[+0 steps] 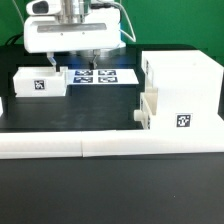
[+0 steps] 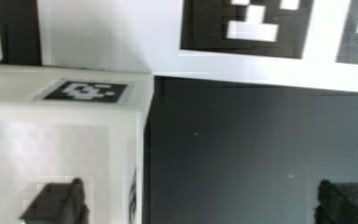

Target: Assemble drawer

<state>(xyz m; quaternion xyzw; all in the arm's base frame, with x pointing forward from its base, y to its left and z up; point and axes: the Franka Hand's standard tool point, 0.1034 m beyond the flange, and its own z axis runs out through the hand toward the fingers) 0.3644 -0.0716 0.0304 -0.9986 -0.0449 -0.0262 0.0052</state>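
Observation:
A small white drawer tray [image 1: 38,82] with a square tag lies on the black table at the exterior view's left. It also shows in the wrist view [image 2: 60,130]. My gripper [image 1: 84,58] hangs open just above that tray's end nearest the marker board. In the wrist view the gripper [image 2: 202,203] is empty. One finger [image 2: 55,200] is over the tray and the other [image 2: 348,200] is over bare table. The large white housing [image 1: 185,85] stands at the exterior view's right. A second small tray [image 1: 149,108] juts from its left side.
The marker board [image 1: 97,77] lies flat behind the gripper and fills the far part of the wrist view [image 2: 265,35]. A long white bar [image 1: 110,148] runs along the front of the table.

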